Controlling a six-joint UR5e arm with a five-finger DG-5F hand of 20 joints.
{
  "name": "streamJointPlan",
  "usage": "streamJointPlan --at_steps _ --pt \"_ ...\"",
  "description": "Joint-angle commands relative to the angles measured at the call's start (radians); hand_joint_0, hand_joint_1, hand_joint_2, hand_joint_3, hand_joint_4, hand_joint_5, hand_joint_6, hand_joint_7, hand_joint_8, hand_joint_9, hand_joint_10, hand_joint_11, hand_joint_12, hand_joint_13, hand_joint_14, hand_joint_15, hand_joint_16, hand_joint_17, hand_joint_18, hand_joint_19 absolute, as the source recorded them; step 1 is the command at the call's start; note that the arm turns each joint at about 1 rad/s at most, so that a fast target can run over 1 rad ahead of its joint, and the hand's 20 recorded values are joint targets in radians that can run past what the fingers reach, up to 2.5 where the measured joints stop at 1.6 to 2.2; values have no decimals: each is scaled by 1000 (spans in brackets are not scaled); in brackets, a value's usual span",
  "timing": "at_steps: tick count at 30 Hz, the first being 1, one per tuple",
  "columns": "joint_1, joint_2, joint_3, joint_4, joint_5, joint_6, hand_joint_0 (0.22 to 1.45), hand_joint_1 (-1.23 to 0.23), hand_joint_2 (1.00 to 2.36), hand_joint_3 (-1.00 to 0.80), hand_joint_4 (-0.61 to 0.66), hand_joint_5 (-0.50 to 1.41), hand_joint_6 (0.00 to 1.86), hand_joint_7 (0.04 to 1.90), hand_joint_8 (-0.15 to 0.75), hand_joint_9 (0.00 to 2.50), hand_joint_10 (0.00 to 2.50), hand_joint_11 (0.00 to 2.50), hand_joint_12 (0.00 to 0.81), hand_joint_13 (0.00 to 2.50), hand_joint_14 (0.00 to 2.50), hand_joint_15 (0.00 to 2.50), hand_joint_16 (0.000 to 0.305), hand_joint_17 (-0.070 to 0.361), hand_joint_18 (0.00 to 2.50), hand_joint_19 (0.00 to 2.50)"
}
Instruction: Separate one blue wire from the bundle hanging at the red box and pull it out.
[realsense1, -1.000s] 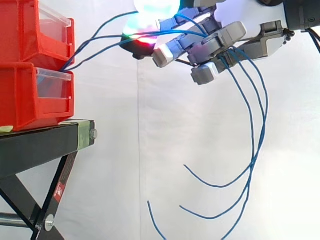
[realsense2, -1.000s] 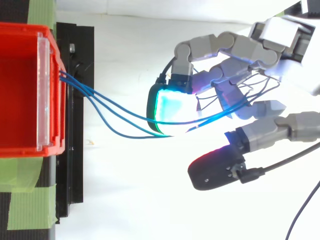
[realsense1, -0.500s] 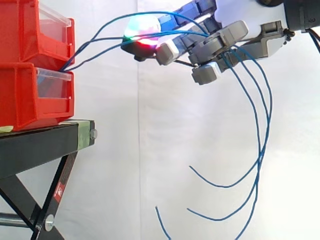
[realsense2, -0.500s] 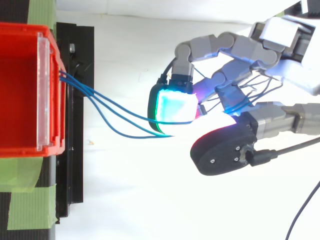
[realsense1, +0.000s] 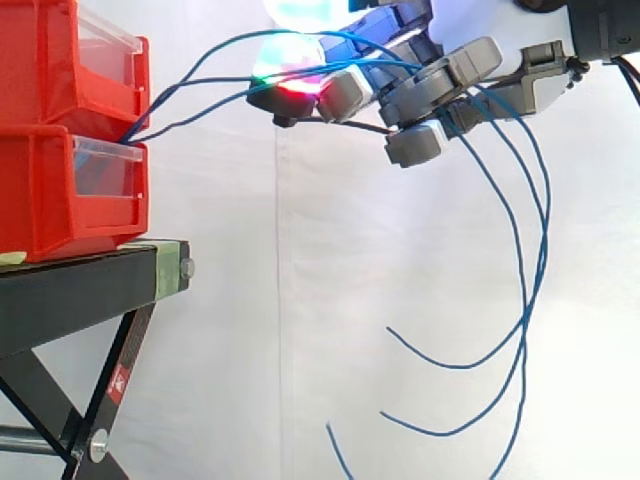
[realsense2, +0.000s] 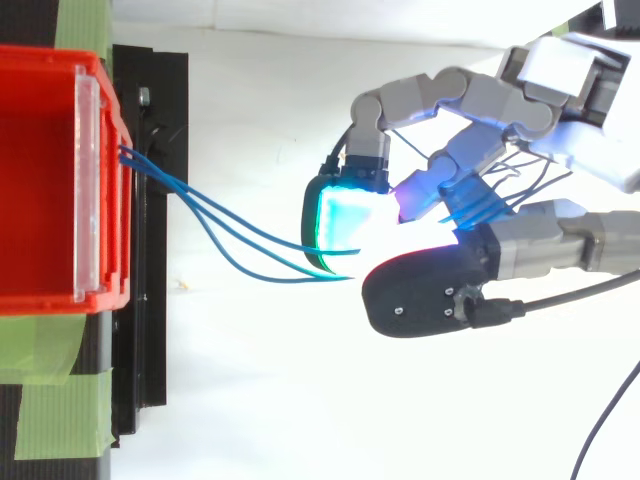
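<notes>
Three blue wires (realsense1: 200, 75) run out of the gap between two stacked red bins (realsense1: 70, 190) and arc right into my hand (realsense1: 440, 85). From above, the wires (realsense2: 230, 240) leave the red bin (realsense2: 40, 180) and pass between a cyan-glowing fingertip (realsense2: 345, 215) and the dark thumb pad (realsense2: 420, 290), which close on them together. The fingers are curled round the bundle. Past the hand, the wires' loose ends (realsense1: 525, 330) hang down in long curves at the right.
The bins rest on a black stand (realsense1: 90, 290) with crossed legs, at the left of the side view. Green tape (realsense2: 50, 400) holds the bin to the stand. A white curtain lies behind and below everything.
The thumb has swung in toward the cyan fingertip and closed over the wires. The hanging wire ends have drifted a little to the right.
</notes>
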Motion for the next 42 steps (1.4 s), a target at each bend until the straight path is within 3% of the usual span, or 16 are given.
streamJointPlan --at_steps 1,6,11,13,14,16,18,20,32,41,42 --pt "0 1 0 0 1 -1 637 -675 1025 -189 208 -169 739 1184 355 1051 11 1507 348 1126 2069 1050 44 99 1032 1465" --pt "1 0 0 3 1 -1 636 -714 1030 -122 163 -159 735 1194 350 1088 11 1512 352 1123 2002 1088 44 99 1028 1462" --pt "0 0 0 7 3 -1 637 -739 1031 -103 152 -149 722 1230 340 1097 12 1522 357 1076 1562 1265 45 101 975 1421" --pt "0 0 0 7 3 -1 637 -753 1031 -96 154 -145 714 1253 329 1090 13 1524 359 1037 1131 1431 46 104 941 1421" --pt "0 0 0 7 3 -1 635 -756 1031 -91 162 -143 708 1277 333 1086 13 1517 369 1033 658 1563 46 104 930 1414" --pt "1 0 0 7 3 -2 633 -759 1031 -87 169 -138 700 1313 338 1051 14 1509 394 1000 4 1641 48 107 880 1393" --pt "1 0 0 7 3 -2 629 -763 1032 -80 183 -134 693 1349 332 1019 14 1480 424 804 21 1268 47 106 822 1374" --pt "1 0 0 8 3 -2 629 -770 1031 -84 197 -132 689 1364 331 1007 13 1466 421 719 24 1112 47 105 784 1359" --pt "3 0 0 5 4 -2 627 -772 1030 -104 241 -127 674 1404 335 958 15 1413 418 520 24 814 49 110 618 1278" --pt "3 0 0 -7 1 -22 626 -775 1028 -114 241 -125 675 1380 331 720 19 982 350 103 10 307 51 115 154 574" --pt "3 0 0 -16 1 -31 624 -762 1027 -116 234 -134 699 1313 320 646 19 912 338 32 11 278 50 112 50 527"
